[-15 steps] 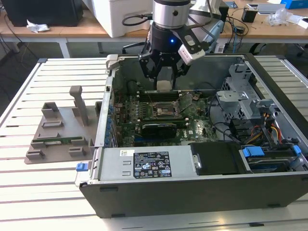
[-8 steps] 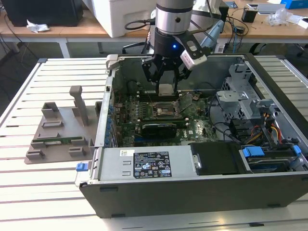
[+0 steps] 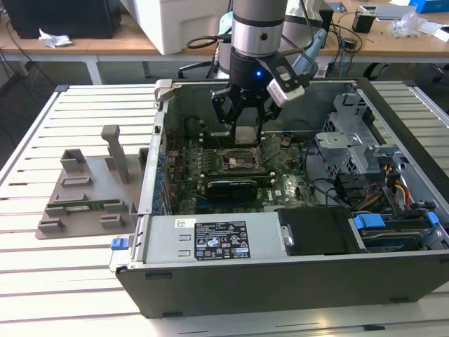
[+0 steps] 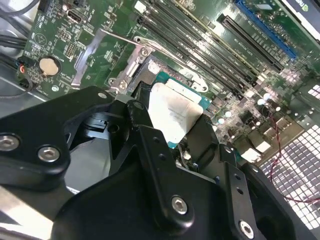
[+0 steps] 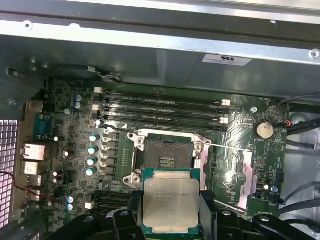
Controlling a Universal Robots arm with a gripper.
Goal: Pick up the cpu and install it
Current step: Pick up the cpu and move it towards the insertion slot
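The cpu (image 3: 245, 135) is a flat square chip with a silvery top and a thin green rim. My gripper (image 3: 246, 130) is shut on it, holding it level inside the open computer case (image 3: 280, 281). It hangs a little above the motherboard, close over the black socket (image 3: 240, 161). In the first wrist view the cpu (image 5: 171, 202) sits between my black fingers (image 5: 131, 212) and overlaps the near edge of the open socket (image 5: 167, 157). The second wrist view shows the cpu (image 4: 175, 117) held by its edges beside the socket's metal bracket (image 4: 131, 70).
The socket's thin lever (image 5: 225, 146) is swung out and its metal plate (image 4: 97, 55) is lifted. Memory slots (image 5: 160, 107) run along one side of the socket. A black card (image 3: 228, 186), the power supply (image 3: 224, 239) and a drive cage (image 3: 393, 175) crowd the case. A grey fixture (image 3: 88, 189) lies on the exterior view's left.
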